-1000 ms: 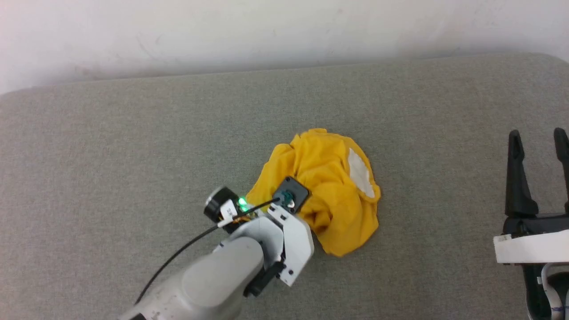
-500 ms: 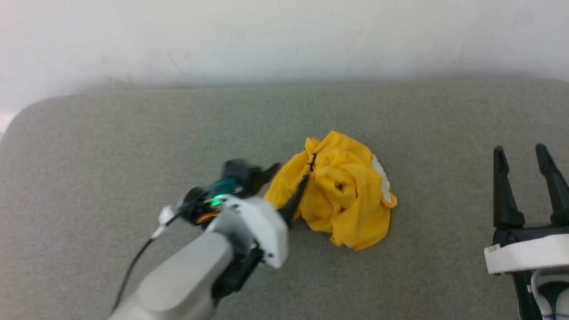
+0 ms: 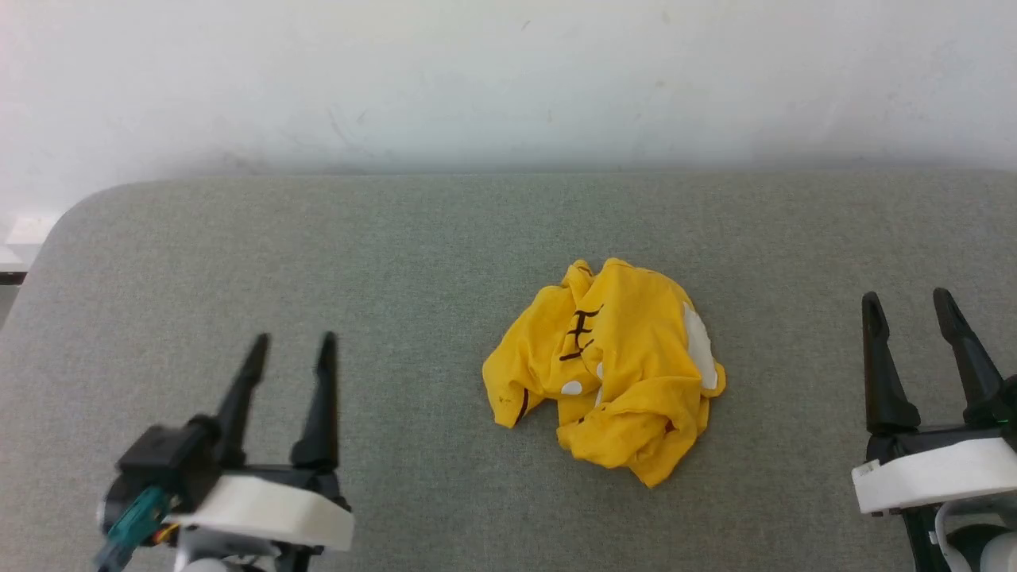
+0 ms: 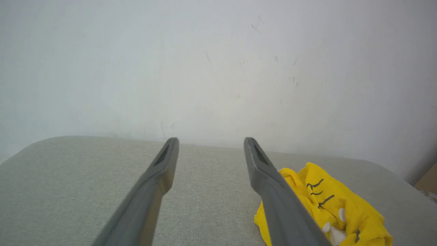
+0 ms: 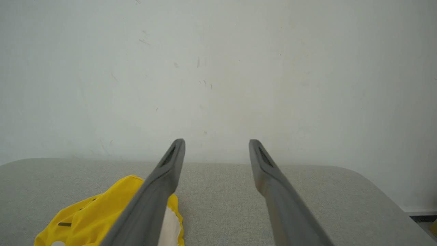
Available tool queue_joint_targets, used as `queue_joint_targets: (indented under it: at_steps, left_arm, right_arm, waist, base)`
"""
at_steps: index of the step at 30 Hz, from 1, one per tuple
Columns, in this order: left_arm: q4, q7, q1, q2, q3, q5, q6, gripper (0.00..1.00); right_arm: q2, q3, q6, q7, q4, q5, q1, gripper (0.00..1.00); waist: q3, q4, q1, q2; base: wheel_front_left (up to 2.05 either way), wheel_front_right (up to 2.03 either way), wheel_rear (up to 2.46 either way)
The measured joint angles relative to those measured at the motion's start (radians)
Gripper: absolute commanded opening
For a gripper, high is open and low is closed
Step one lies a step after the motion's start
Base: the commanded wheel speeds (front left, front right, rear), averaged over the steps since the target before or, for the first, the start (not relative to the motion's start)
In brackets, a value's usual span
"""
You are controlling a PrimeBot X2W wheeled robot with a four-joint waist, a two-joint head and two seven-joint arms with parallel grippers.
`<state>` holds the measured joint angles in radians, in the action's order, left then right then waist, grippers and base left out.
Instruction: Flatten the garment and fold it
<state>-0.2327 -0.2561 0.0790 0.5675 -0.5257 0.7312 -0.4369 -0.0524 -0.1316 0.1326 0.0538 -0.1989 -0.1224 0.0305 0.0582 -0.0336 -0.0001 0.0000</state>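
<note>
The garment (image 3: 612, 373), a bright yellow T-shirt with white patches and black marks, lies crumpled in a heap at the middle of the grey padded surface (image 3: 397, 254). My left gripper (image 3: 291, 343) stands open at the lower left, well apart from the heap, with nothing between its fingers. At the lower right my right gripper (image 3: 908, 300) is open too, and empty. The left wrist view has the garment (image 4: 327, 208) to the right of its open gripper (image 4: 211, 140). In the right wrist view the garment (image 5: 95, 215) lies left of the open gripper (image 5: 216, 141).
A white wall (image 3: 508, 79) rises straight behind the padded surface. The surface's rounded left corner (image 3: 71, 214) shows in the head view, with a pale ledge (image 3: 24, 238) beyond it. A brown box corner (image 4: 428, 182) sits past the surface's right end.
My left gripper let go of the garment, opened and drew back to the lower left. The garment dropped into a looser heap. The head camera has tilted up, shifting the whole picture.
</note>
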Motion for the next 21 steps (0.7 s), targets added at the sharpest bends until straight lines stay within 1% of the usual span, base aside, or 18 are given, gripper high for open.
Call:
queue_joint_targets:
  at_steps: [4,6,7,10,15,18,21]
  left_arm:
    - [-0.074,-0.001,-0.113,-0.076,0.149,-0.196,-0.023,1.0]
    - [-0.088,-0.001,-0.168,-0.121,0.199,-0.276,-0.021,1.0]
    - [-0.092,-0.001,-0.191,-0.145,0.215,-0.3,-0.013,1.0]
    - [-0.091,-0.001,-0.232,-0.201,0.249,-0.344,0.042,1.0]
    - [-0.082,-0.001,-0.241,-0.255,0.311,-0.395,0.121,1.0]
    - [-0.074,-0.001,-0.241,-0.285,0.337,-0.421,0.158,1.0]
    - [-0.064,-0.001,-0.24,-0.314,0.355,-0.435,0.196,1.0]
  right_arm:
    - [0.0,-0.003,0.0,0.003,0.01,-0.014,0.009,1.0]
    - [0.0,-0.005,0.0,0.007,0.02,-0.024,0.019,1.0]
    - [0.0,-0.005,0.0,0.009,0.024,-0.027,0.023,1.0]
    - [0.0,-0.006,0.0,0.01,0.037,-0.033,0.027,1.0]
    - [0.0,-0.016,0.0,0.002,0.058,-0.049,0.024,1.0]
    - [-0.001,0.0,0.0,-0.052,0.064,-0.046,0.0,1.0]
    - [0.0,0.019,0.0,-0.132,0.087,-0.042,-0.039,1.0]
  waist:
    - [0.008,-0.001,0.0001,0.0]
    - [0.01,-0.001,0.0,0.0]
    - [0.011,-0.001,0.0001,0.0]
    - [0.014,0.003,0.0001,0.0]
    - [0.023,0.01,0.0001,0.0]
    - [0.034,0.015,0.0001,0.0]
    - [0.049,0.019,0.0002,0.0]
  base:
    - [0.0,0.0,0.0]
    - [0.0,0.0,0.0]
    - [0.0,0.0,0.0]
    - [0.0,0.0,0.0]
    - [0.0,0.0,0.0]
    - [0.0,0.0,0.0]
    - [0.0,0.0,0.0]
